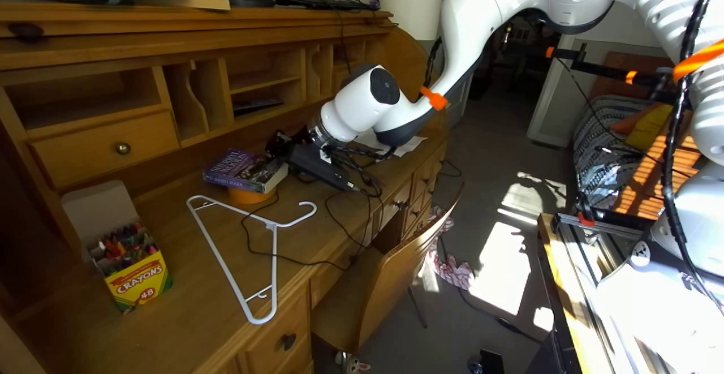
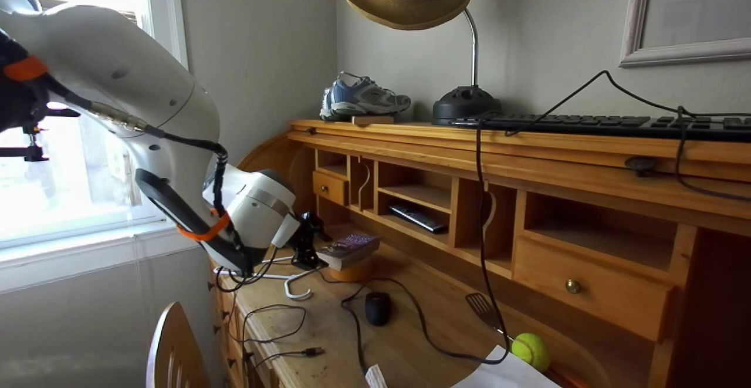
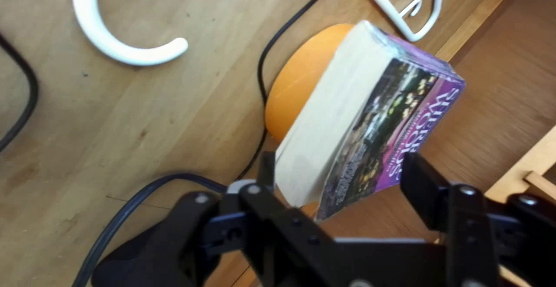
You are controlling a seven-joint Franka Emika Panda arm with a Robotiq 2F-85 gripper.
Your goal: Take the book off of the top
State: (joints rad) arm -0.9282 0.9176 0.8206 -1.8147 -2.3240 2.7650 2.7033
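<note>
The book (image 1: 243, 170) is a purple paperback with a dark picture patch, its pale page edge showing in the wrist view (image 3: 369, 117). It lies on a round orange object (image 1: 249, 197) on the desk's writing surface, under the hutch; the book (image 2: 349, 250) and the orange object (image 2: 350, 272) show in both exterior views. My gripper (image 3: 339, 165) is open at one end of the book, one finger at the page side and one by the purple side. Whether the fingers touch it cannot be told. The hutch's top board (image 2: 410, 132) holds no book that I see.
A white hanger (image 1: 274, 249) and a black cable lie beside the book. A crayon box (image 1: 136, 275), a mouse (image 2: 378, 309) and a tennis ball (image 2: 530, 350) stand on the desk. Shoes (image 2: 366, 97) and a keyboard (image 2: 616, 125) are on the top board. A chair (image 1: 390, 272) stands in front.
</note>
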